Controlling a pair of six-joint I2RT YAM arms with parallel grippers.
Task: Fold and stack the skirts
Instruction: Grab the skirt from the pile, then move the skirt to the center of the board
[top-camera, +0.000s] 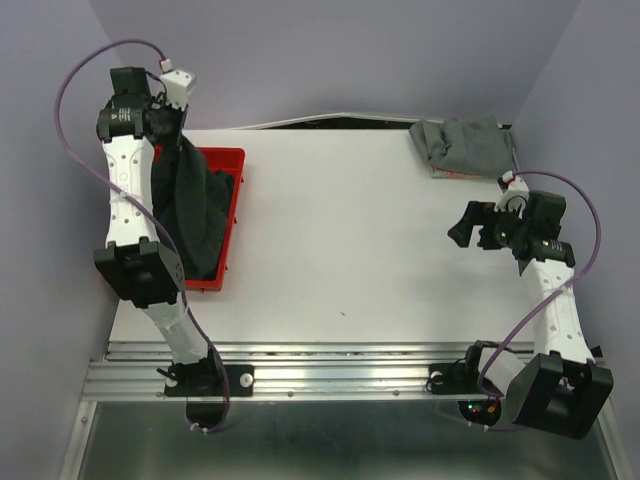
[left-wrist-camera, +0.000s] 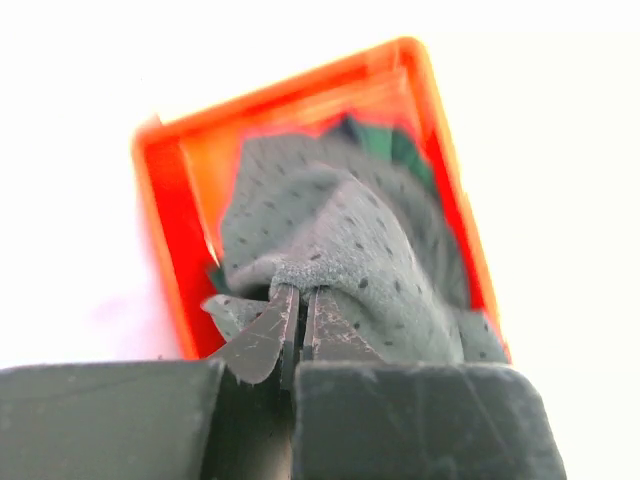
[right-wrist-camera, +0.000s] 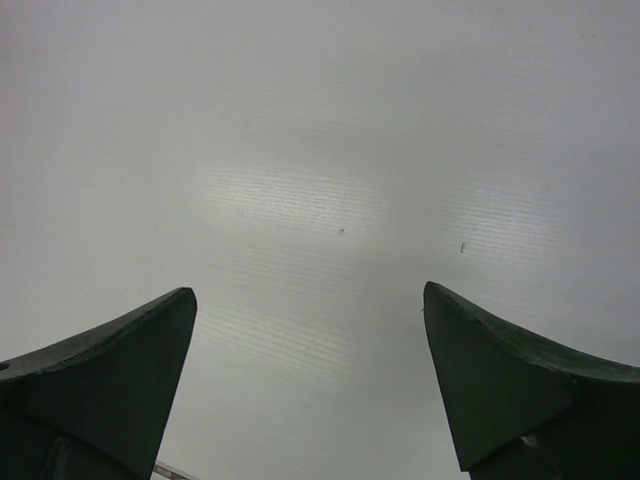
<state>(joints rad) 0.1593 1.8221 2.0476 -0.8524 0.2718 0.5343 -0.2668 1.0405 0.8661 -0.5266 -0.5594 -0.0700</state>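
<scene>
We see a white table (top-camera: 340, 250) from above, with two white robot arms bolted at its near edge. The left arm (top-camera: 135, 200) reaches along the table's left side to the far end of a red plastic tray (top-camera: 225, 153) that sits at the far left of the table. The right arm (top-camera: 555, 300) bends over the right side, well apart from the tray.

A dark charcoal skirt with fine dots (top-camera: 190, 215) fills most of the tray and rises over its far end. A plain grey skirt (top-camera: 470, 145) lies crumpled at the table's far right corner, touching neither arm. In the left wrist view, a small patch of green plaid skirt (left-wrist-camera: 392, 148) shows beneath the dotted one, at the tray's far end.

The left gripper (left-wrist-camera: 301, 292) is clenched on a bunched fold of the dotted skirt, its fingers nearly together, and the cloth rises from the tray in a peak to meet them. The right gripper (right-wrist-camera: 308, 290) is spread wide and holds nothing, hovering over bare tabletop.
</scene>
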